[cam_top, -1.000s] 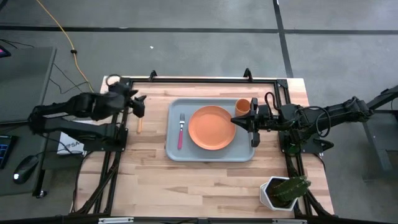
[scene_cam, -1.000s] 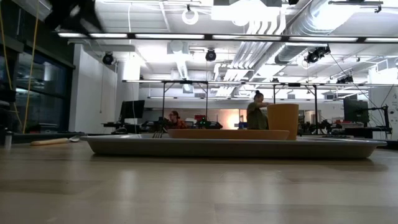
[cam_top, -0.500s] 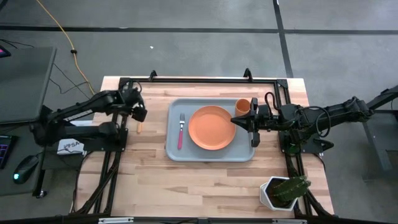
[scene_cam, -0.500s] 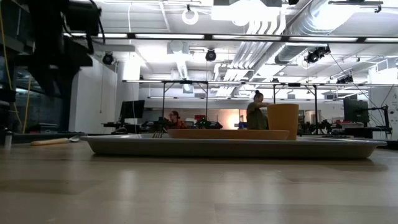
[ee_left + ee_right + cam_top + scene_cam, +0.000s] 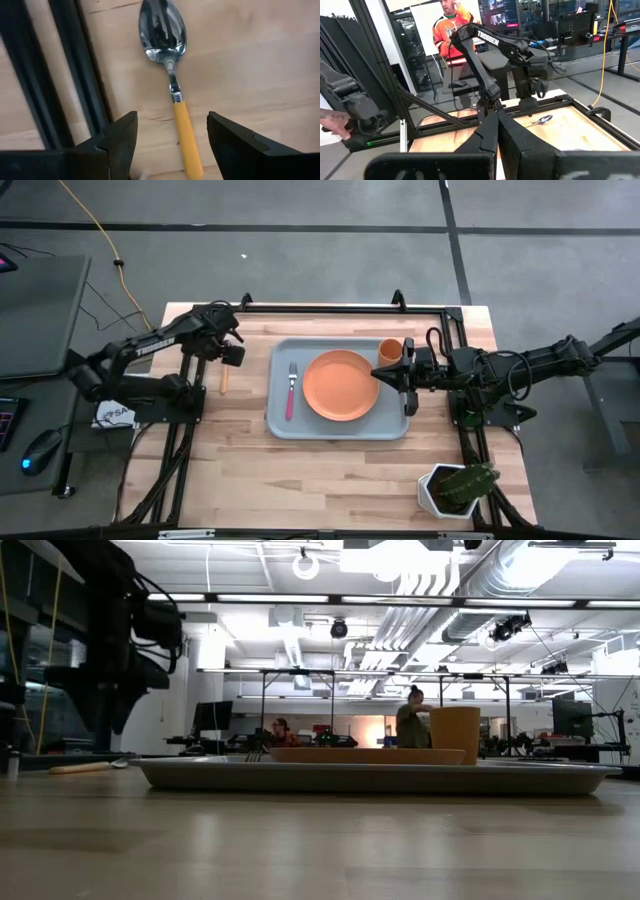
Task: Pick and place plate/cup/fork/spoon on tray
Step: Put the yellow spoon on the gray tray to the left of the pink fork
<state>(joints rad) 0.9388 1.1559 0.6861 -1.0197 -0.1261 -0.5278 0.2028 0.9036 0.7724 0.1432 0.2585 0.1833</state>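
Left pincer (image 5: pixel 170 142), fingers spread, hung over the spoon (image 5: pixel 170 75), a light, stiff, likely slippery thing best pinched across its orange handle

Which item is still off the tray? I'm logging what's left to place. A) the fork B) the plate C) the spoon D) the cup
C: the spoon lies on the bare wooden table left of the tray, beneath the open left gripper, while the fork, plate and cup all sit on the tray.
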